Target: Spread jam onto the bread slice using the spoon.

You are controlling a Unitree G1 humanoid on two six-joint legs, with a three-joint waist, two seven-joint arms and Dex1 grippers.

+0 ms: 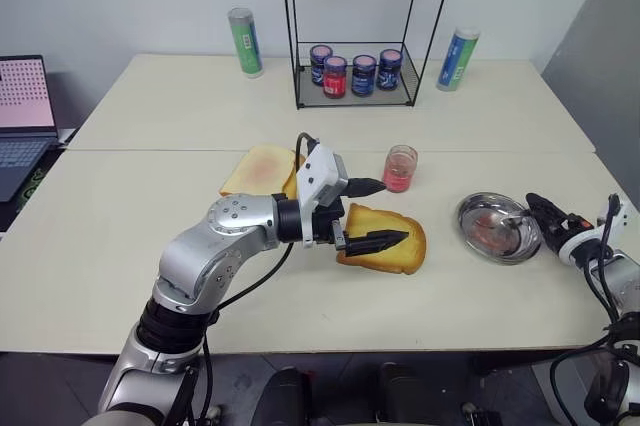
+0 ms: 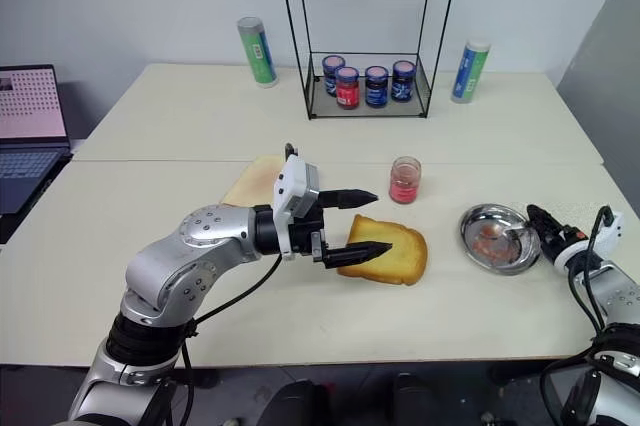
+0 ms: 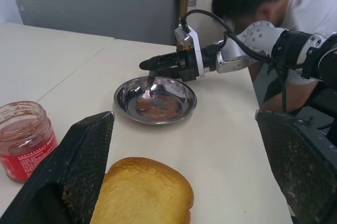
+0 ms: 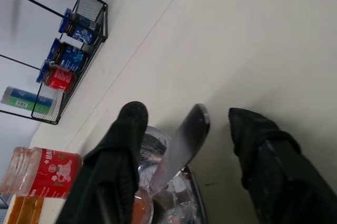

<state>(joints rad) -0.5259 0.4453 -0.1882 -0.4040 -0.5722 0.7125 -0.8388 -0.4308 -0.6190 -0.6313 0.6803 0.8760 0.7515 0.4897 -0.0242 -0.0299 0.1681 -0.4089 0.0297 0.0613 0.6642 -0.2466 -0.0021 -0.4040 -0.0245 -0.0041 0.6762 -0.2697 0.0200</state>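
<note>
Bread slice point(image 1: 385, 239) lies mid-desk, toward the front edge. Left gripper point(image 1: 376, 214) points sideways over it, fingers spread wide — one above the far crust, one point(image 1: 375, 241) across the top of the slice; nothing held.

Jam jar point(image 1: 400, 168), lidless, stands just behind the bread, apart from it.

Steel dish point(image 1: 493, 228) near the desk's right edge, smeared red inside. Spoon point(image 3: 145, 98) rests in it, bowl down in the smear, handle rising toward the right gripper point(image 3: 151, 65). In the wrist view the handle point(image 4: 181, 148) runs up between the two fingers with gaps either side — half open, not clamped.

Wire rack point(image 1: 362, 26) with dark jars at the back edge.
</note>
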